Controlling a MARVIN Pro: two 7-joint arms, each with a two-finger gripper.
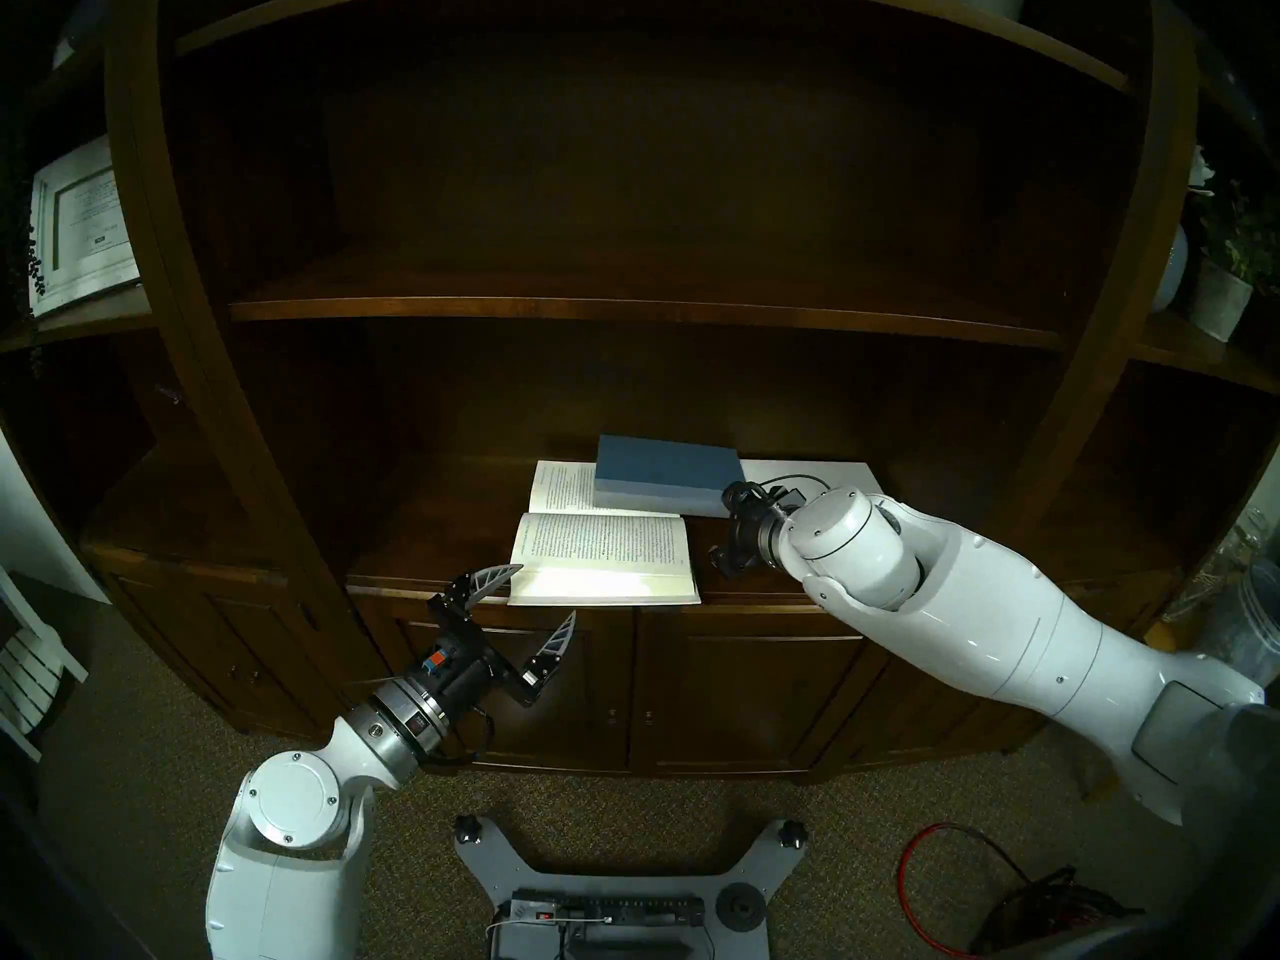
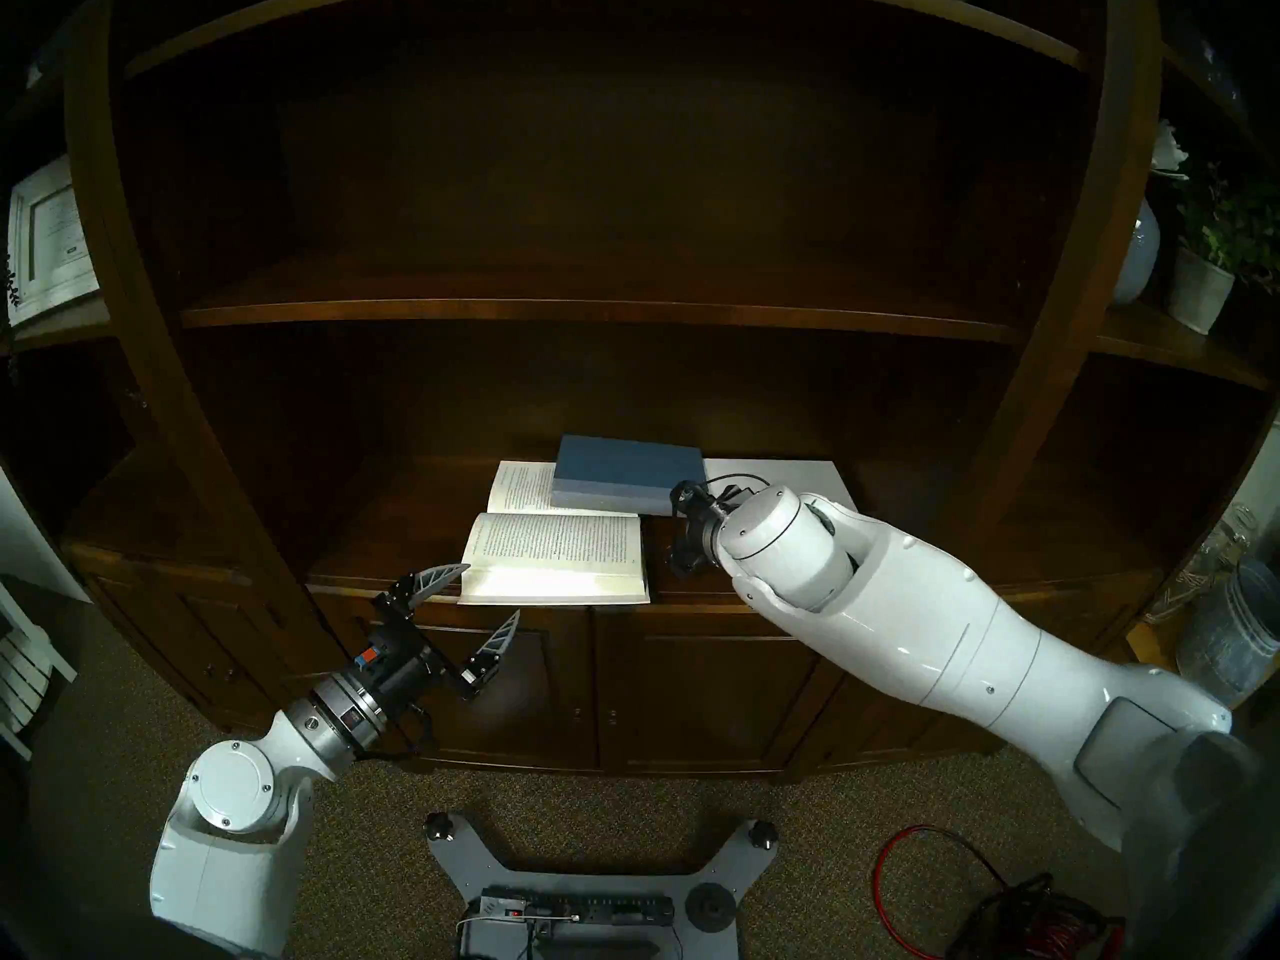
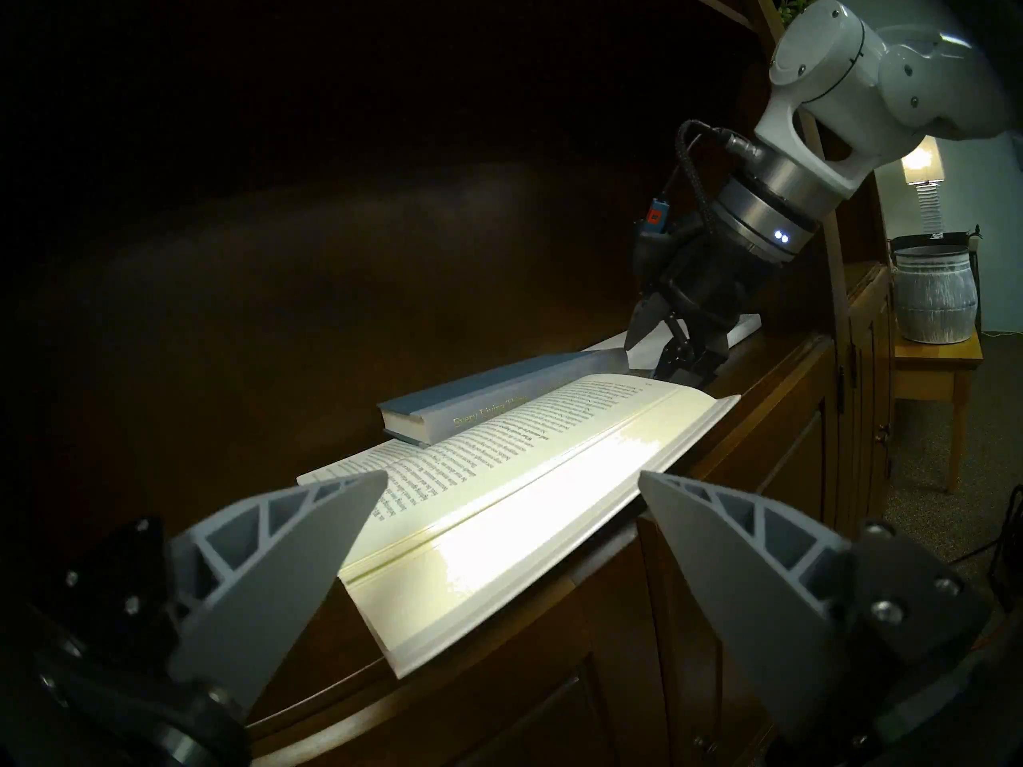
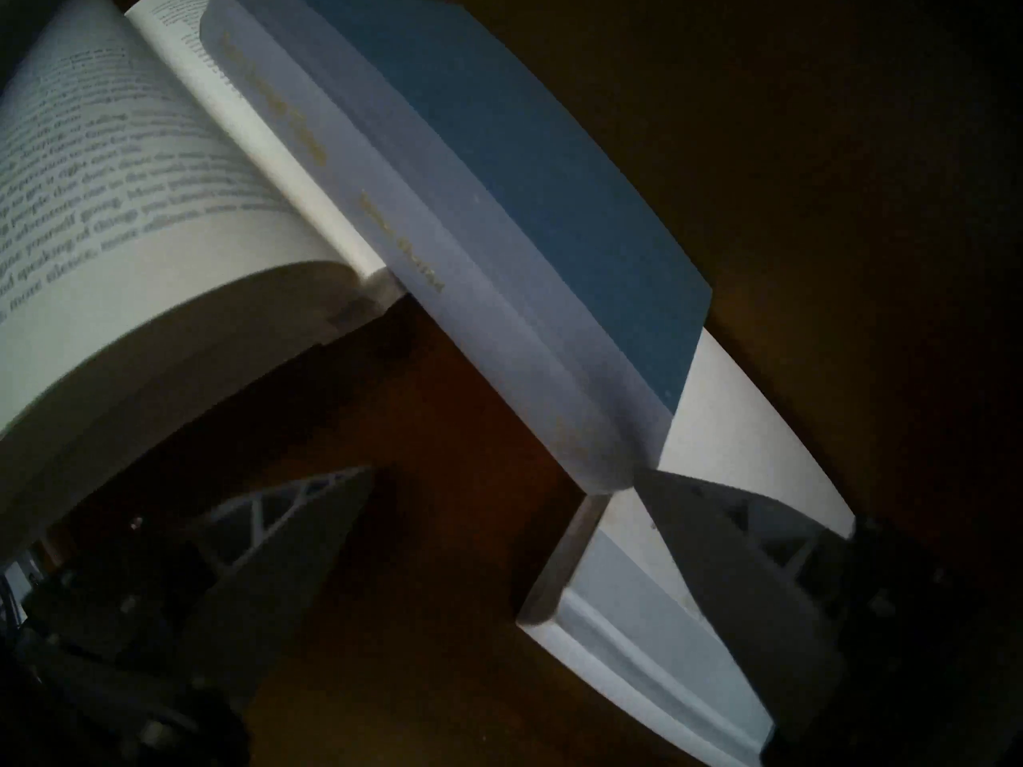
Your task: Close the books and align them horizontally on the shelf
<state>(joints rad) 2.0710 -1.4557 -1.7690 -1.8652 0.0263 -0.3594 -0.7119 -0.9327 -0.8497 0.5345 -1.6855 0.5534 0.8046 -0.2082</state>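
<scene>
The blue hardcover (image 1: 661, 470) lies closed, propped across a white squarish book (image 1: 817, 472) and the far page of a book (image 1: 602, 557) spread open at the front edge of the shelf (image 1: 429, 522). The right end effector (image 3: 659, 345), fingers apart, hangs at the hardcover's near right corner; I'd take that book first, low on the spine, sliding it clear without dragging pages. The left end effector (image 1: 530, 609) waits open, empty, beside the open book.

Furnished home living room: dark-brown polished wood bookcase (image 1: 623, 311); white-framed certificate (image 1: 80, 228) at nine o'clock; potted green plant (image 1: 1229, 273) at three o'clock; speckled carpet floor (image 1: 138, 764).
</scene>
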